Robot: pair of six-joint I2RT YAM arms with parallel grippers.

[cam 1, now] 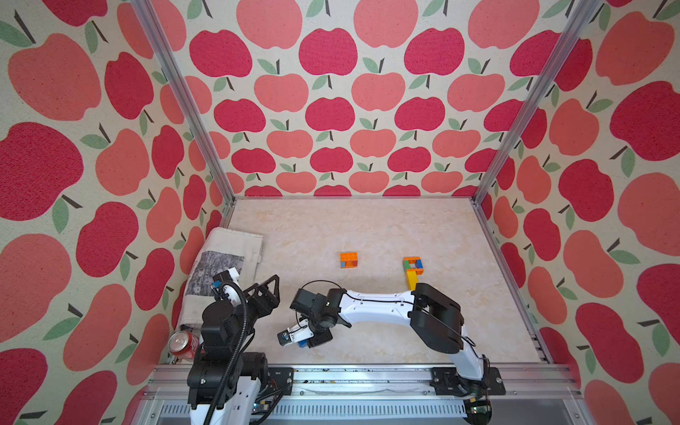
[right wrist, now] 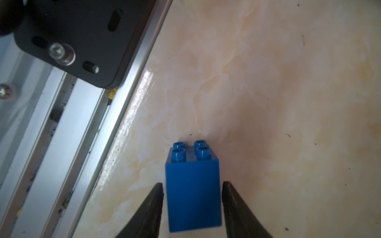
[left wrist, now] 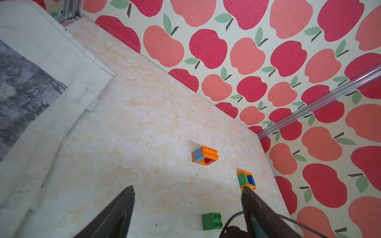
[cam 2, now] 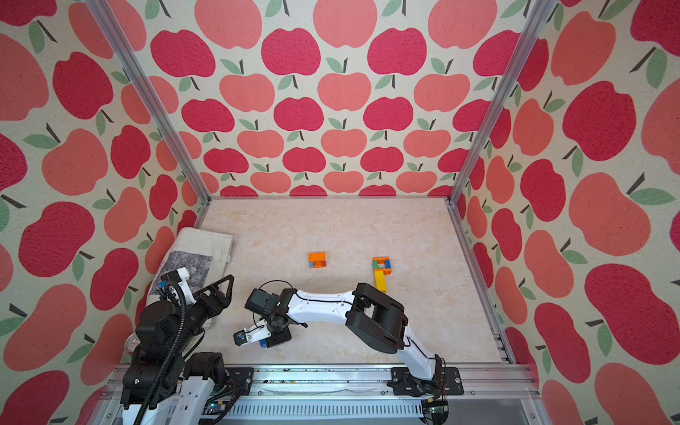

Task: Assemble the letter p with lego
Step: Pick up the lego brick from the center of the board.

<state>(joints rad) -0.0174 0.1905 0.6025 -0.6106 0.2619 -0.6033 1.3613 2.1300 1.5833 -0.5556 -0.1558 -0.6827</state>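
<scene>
A P-shaped lego build (cam 1: pixel 413 270) of orange, green, blue and yellow bricks lies flat at the right of the table, also seen in a top view (cam 2: pixel 381 268) and the left wrist view (left wrist: pixel 246 180). A small orange block with light blue and red bricks (cam 1: pixel 348 259) sits mid-table. A loose green brick (left wrist: pixel 212 221) lies nearer the front. A blue brick (right wrist: pixel 192 185) stands near the front rail, and my right gripper (right wrist: pixel 192 183) straddles it with a narrow gap on each side. My left gripper (left wrist: pixel 187 187) is wide open and empty, above the table at the left.
A folded white cloth with a grey print (cam 1: pixel 224 257) lies against the left wall. A red can (cam 1: pixel 183 344) lies at the front left corner. The aluminium front rail (right wrist: pixel 72 123) runs close beside the blue brick. Apple-patterned walls enclose the table.
</scene>
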